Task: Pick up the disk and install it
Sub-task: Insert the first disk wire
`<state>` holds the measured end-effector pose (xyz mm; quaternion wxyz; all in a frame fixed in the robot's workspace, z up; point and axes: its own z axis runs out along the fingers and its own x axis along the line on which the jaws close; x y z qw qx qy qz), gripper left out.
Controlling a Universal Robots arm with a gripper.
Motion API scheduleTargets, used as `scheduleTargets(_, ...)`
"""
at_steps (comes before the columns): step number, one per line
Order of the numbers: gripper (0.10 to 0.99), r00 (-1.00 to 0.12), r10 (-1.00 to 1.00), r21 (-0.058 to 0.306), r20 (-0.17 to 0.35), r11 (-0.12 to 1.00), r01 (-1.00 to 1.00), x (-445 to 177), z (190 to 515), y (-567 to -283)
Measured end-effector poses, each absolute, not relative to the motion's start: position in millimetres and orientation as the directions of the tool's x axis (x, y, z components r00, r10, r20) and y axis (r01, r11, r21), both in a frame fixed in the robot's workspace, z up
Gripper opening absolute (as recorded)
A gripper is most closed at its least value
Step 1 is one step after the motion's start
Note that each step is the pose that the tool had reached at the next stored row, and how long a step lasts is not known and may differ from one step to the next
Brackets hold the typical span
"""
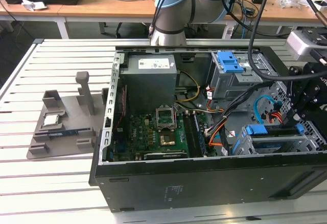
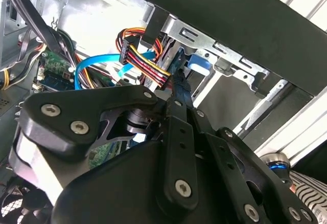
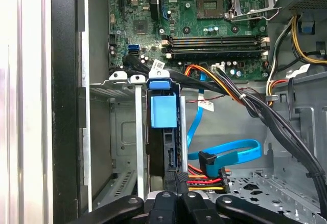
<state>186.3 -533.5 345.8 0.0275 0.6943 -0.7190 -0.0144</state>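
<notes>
While the black robot hand (image 1: 296,112) hangs over the open PC case's grey metal drive cage (image 1: 276,143), the disk (image 3: 163,132) — a flat silver drive in a blue plastic carrier — stands edgewise in that cage's slot. Hand appears closed and empty at the disk's end, fingers nearly together. Likely dense, stiff, shock-sensitive — grip the carrier's edges, not cables.

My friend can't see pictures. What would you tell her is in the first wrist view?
Looking down into an open computer case, the robot's black hand sits right at the end of the disk, which stands on edge in its blue carrier inside a grey metal drive cage. Beyond lie the green motherboard and blue, black and orange cables.
</notes>
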Motion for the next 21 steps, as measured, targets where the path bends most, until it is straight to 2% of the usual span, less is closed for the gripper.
scheduleTargets(21,0.106,-0.034,-0.999,0.059,0.02,0.035,-0.998,186,397,-534)
